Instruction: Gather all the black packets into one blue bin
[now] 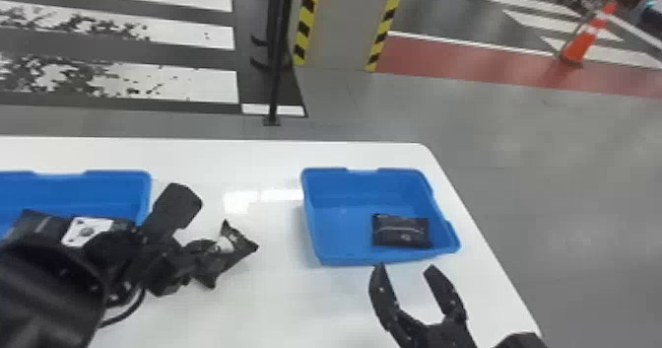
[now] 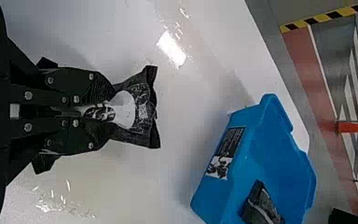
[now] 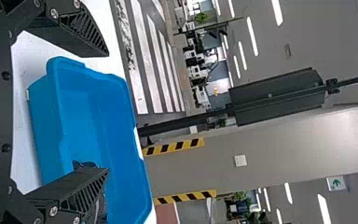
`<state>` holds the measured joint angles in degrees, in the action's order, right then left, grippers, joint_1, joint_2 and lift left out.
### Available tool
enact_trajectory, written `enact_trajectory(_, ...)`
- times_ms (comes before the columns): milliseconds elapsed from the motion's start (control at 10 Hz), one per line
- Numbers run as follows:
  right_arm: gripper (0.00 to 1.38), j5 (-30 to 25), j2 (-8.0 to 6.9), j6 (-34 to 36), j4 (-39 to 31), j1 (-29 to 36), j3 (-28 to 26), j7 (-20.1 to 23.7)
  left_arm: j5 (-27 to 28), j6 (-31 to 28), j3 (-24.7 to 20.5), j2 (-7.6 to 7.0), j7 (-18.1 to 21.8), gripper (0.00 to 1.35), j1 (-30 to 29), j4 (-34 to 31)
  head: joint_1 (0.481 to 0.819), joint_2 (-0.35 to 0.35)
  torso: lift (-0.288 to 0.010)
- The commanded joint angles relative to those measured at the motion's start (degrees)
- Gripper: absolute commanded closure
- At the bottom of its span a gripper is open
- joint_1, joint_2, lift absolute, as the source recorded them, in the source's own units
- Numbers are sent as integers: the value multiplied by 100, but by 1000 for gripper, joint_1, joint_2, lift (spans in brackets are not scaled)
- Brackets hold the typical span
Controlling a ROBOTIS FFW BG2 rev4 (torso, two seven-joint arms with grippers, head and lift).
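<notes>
Left gripper (image 1: pixel 209 254): fingers closed down on a black packet (image 1: pixel 235 247). Crumpled far end of the packet sticks out past the tips, toward the right bin (image 1: pixel 362 191); its corners flare to either side. In the left wrist view, a pale printed patch shows right at the tips, and two nearer corners poke out, one on each side of the fingers. Packet is over the bench (image 1: pixel 276 312); cannot tell whether it touches.

Right bin is off to the right of these fingers, well apart from the packet they grip. Left bin (image 1: pixel 118 189) is on their other side, beyond and left of the tips, its near part hidden by the left arm.

Right gripper (image 1: pixel 406 269): fingers wide, nothing between them. In the head view, tips sit just short of the right bin's near rim, pointing at it. Second packet (image 1: pixel 401 231) is inside that bin, near its near wall, straight out past the gap between the tips. In the right wrist view, the bin spreads out beyond the gap, and the second packet is partly hidden behind one finger. Cannot tell how high these tips are over the bench.
</notes>
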<state>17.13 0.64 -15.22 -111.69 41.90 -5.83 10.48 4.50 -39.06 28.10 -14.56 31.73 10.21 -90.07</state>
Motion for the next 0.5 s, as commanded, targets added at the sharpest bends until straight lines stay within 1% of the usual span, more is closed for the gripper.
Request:
enact_trajectory(0, 148, 1, -2, 3, -3, 14, 0, 6, -28, 405, -319, 6, 0, 1110, -148, -14, 695, -294, -110)
enact_trajectory(100, 148, 1, 7, 3, -3, 28, 0, 6, -176, 897, -697, 15, 9, 1110, -317, -197, 695, -282, -110)
enact_trajectory(200, 150, 1, 7, 3, -17, 42, 0, 6, -199, 1178, -1188, 24, 9, 1110, -598, -703, 695, -270, -110)
enact_trajectory(300, 148, 1, 7, 3, -17, 42, 0, 6, -268, 1333, -1668, 32, 9, 1110, -908, -1238, 695, -262, -110)
enact_trajectory(400, 148, 13, 7, 3, -17, 56, 0, 6, -222, 1333, -2136, 50, 26, 1110, -1231, -1800, 695, -237, -110)
